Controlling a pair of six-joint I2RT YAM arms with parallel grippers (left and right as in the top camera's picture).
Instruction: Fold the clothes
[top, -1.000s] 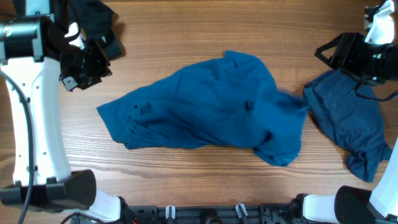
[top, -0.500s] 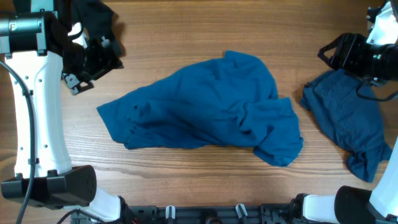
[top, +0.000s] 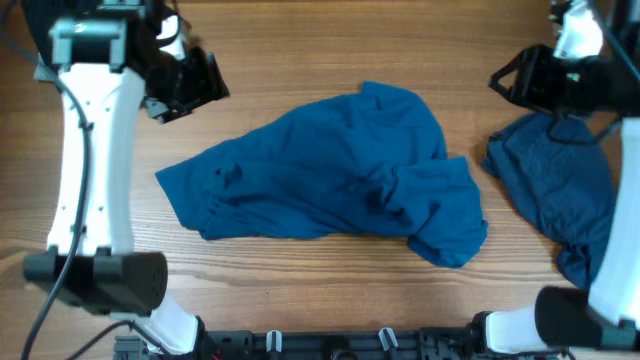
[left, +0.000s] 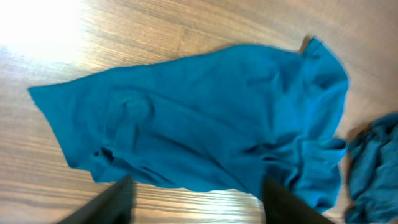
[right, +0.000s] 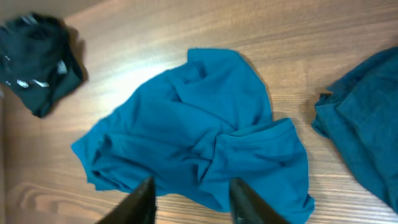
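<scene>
A mid-blue T-shirt (top: 330, 170) lies crumpled across the middle of the table, its right part bunched in folds; it also fills the left wrist view (left: 205, 118) and the right wrist view (right: 199, 137). A darker blue garment (top: 555, 190) lies rumpled at the right edge (right: 367, 118). My left gripper (top: 190, 85) hangs above the far left of the table, open and empty (left: 199, 208). High over the far right, my right gripper (top: 520, 80) is also open with nothing between its fingers (right: 193, 202). Neither touches the clothes.
A black garment (right: 40, 62) lies bunched at the far left corner, mostly hidden behind my left arm in the overhead view. Bare wood (top: 330, 290) runs along the front edge. The arms' bases (top: 100, 280) stand at the front corners.
The T-shirt's right part has dropped and settled into folds. My left gripper has swung to the right along the far edge, and my right gripper has shifted a little left. Both garments now lie still.
</scene>
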